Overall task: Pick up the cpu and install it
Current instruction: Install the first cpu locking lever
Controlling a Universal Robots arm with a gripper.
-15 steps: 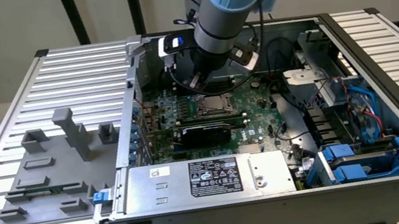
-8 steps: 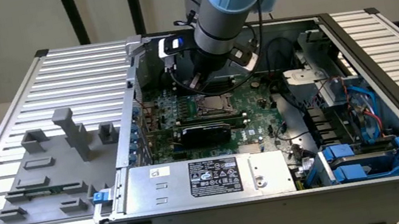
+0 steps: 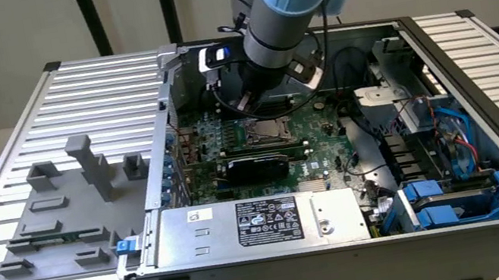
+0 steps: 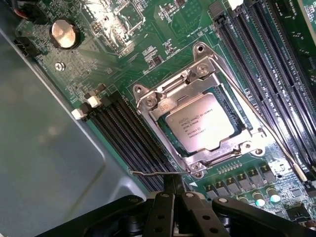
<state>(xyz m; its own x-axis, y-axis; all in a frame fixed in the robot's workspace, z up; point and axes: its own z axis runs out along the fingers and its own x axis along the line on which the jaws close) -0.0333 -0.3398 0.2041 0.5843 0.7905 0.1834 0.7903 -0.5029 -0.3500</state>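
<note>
Claw [image 4: 174, 190] clenched, fingers pressed together, holding nothing. Seen in the wrist view as two black fingers meeting in a narrow tip just above the green motherboard [image 4: 148, 44]. Touching, or very nearly touching, a thin metal lever [image 4: 158, 172] lying across the board right at the tip; real contact cannot be told.

Cpu [image 4: 199, 122] already seated in the socket [image 4: 163, 101], just ahead of the claw tip, shiny silver top facing up, with printed text. Metal load frame around it, with screws at the corners. Long wire lever [image 4: 256, 123] running along the far side of the socket.

Black memory slots [image 4: 123, 133] beside the claw, between the socket and the grey case wall [image 4: 44, 163]. More slots [image 4: 266, 64] beyond the socket. Round coin battery [image 4: 64, 33] far ahead of the claw, off to the wall side.

In the exterior view, arm [image 3: 284, 14] reaching down into the open computer case [image 3: 352, 256], over the socket area. Grey fixture blocks [image 3: 74, 194] well apart from the claw, outside the case, on the ribbed table [image 3: 106, 80].
</note>
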